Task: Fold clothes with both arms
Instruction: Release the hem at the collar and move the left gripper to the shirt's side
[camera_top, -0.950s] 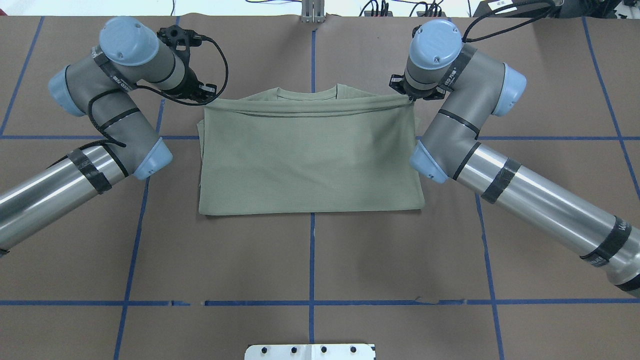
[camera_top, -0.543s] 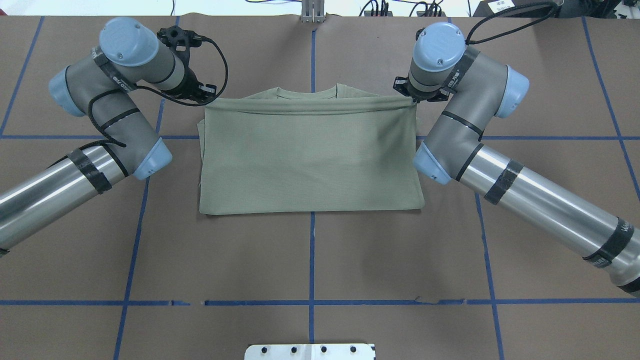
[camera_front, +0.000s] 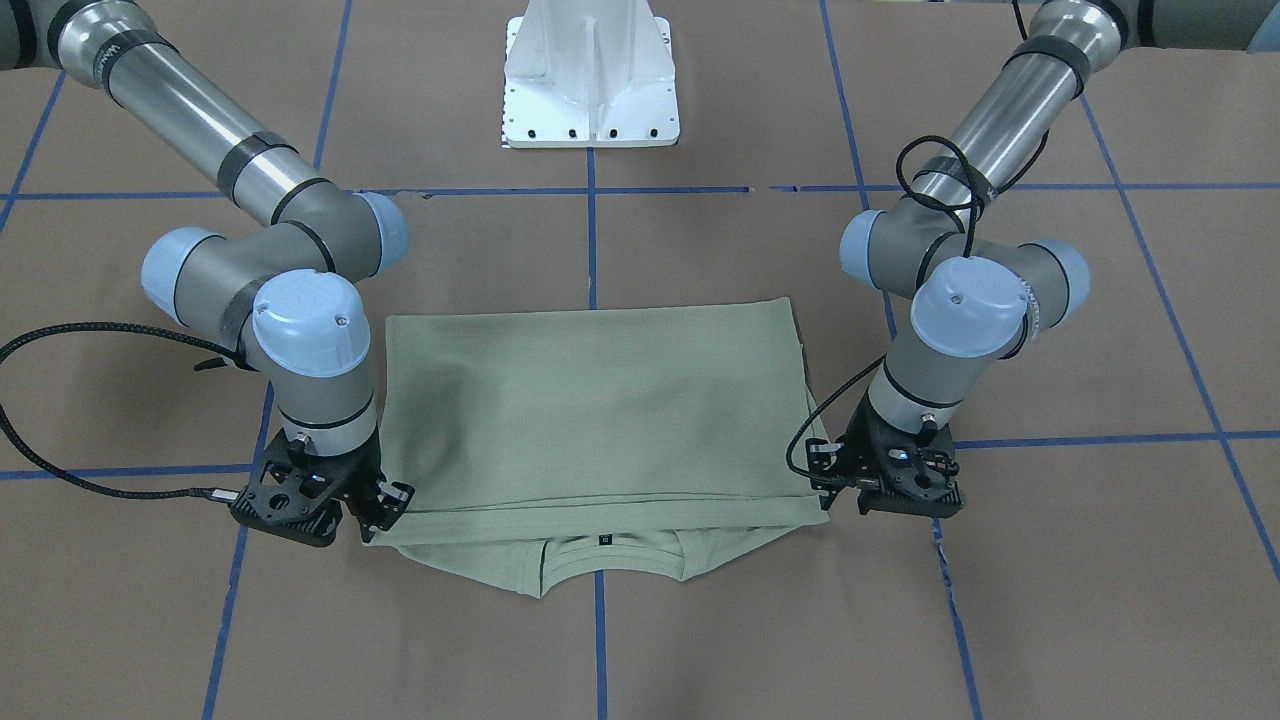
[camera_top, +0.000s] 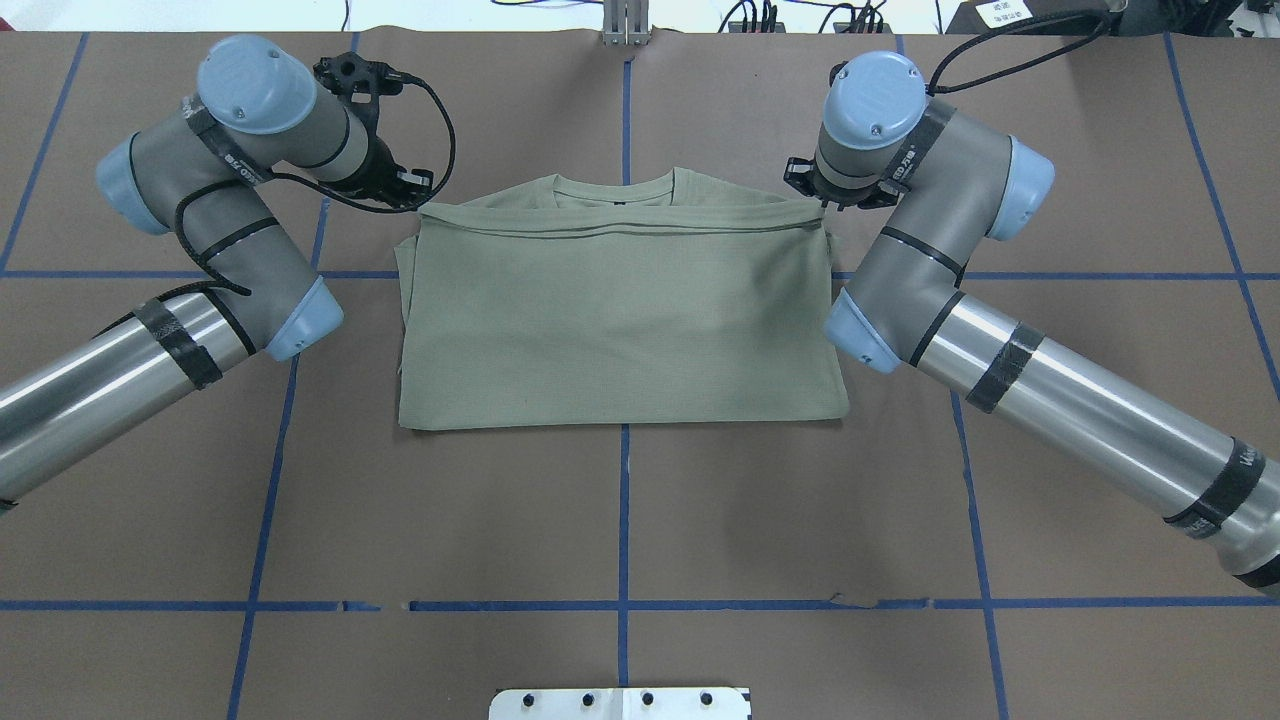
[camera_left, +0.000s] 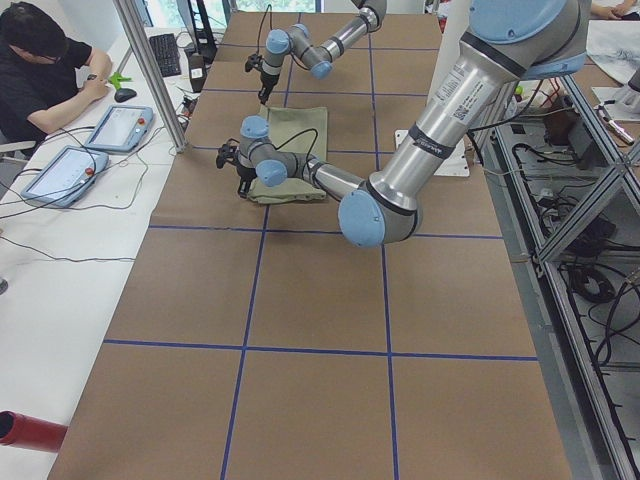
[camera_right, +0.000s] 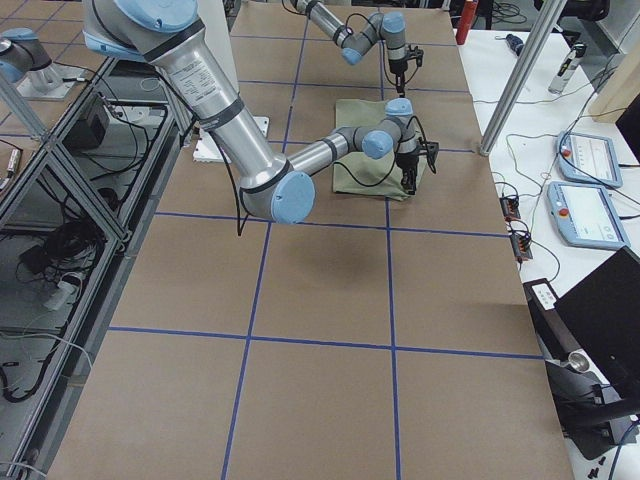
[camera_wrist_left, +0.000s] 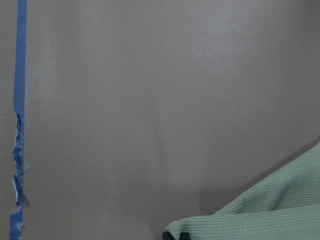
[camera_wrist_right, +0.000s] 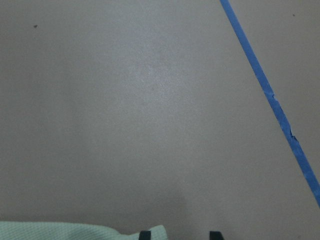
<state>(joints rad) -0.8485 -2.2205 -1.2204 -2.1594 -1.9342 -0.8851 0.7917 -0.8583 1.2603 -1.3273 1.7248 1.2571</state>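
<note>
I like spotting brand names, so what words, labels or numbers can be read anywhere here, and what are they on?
Nothing reads clearly.
Right arm, black strap: white lettering, too blurred.
Shirt, black neck label: pale mark, too small.
White tag beyond the table: print too small.

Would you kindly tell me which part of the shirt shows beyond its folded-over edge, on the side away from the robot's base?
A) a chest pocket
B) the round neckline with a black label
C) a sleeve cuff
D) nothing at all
B: in the front-facing view the round neckline and its small black label lie past the folded-over edge of the shirt.
</note>
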